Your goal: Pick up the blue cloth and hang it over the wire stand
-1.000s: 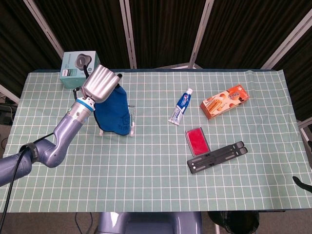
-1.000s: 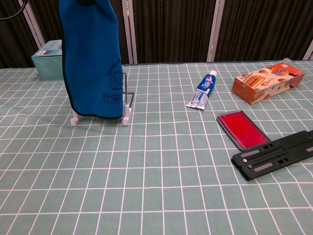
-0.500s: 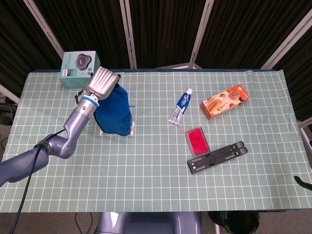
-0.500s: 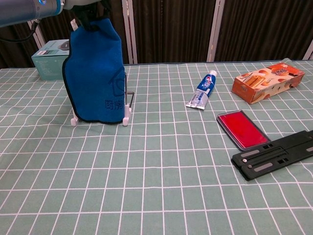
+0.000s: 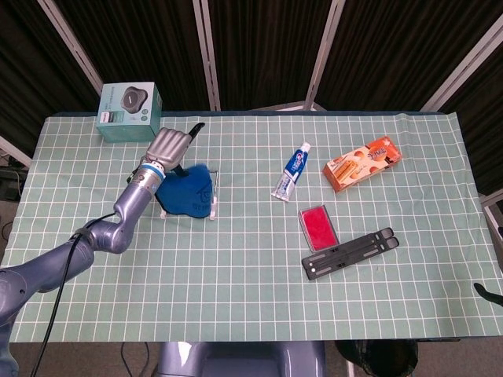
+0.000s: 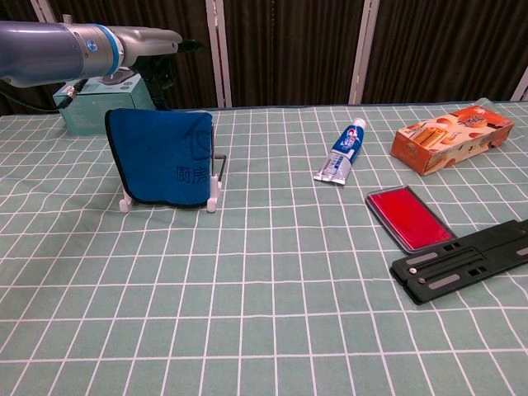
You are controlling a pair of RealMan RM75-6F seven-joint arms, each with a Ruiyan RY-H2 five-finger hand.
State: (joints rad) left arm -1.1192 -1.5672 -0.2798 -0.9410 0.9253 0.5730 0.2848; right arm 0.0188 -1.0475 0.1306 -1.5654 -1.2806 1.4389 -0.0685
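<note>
Near edge: bare checked mat [image 6: 264, 330] lying open across the lower frame. Right of centre: black folding bracket [image 6: 466, 262] running off the right edge, red case [image 6: 408, 217] just above it. Middle left: blue cloth [image 6: 161, 157] draping over the wire stand [image 6: 216, 177], hiding most of it. Upper left: left hand [image 5: 168, 144] hovering above the cloth, fingers apart, holding nothing; teal box [image 5: 130, 112] sitting behind.

A robot lab. Black curtains [image 5: 259, 47] on metal poles back a desk [image 5: 236, 259] under a green grid mat.
</note>
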